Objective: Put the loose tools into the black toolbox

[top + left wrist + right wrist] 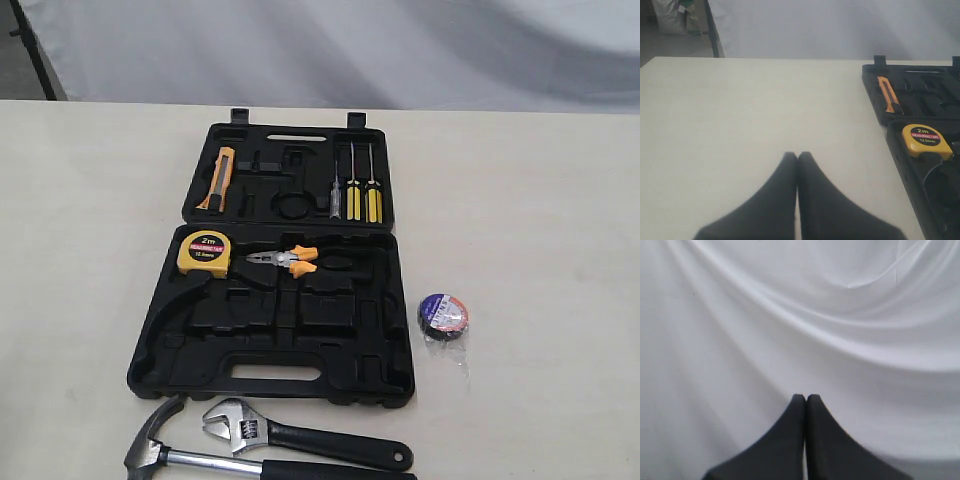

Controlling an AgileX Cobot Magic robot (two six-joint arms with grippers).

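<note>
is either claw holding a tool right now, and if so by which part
Nothing is held. The left claw and the right claw are both shut with nothing between the tips.

Black toolbox open flat; wrench, hammer, tape roll loose beside it.

Your work surface is a cream matte table, lit softly and evenly. A white cloth backdrop hangs behind its far edge and falls in broad folds. Past the table's far left corner you see a slanting black stand pole. Beyond it there is grey floor and a pale sack standing on it, its contents unreadable.
</note>
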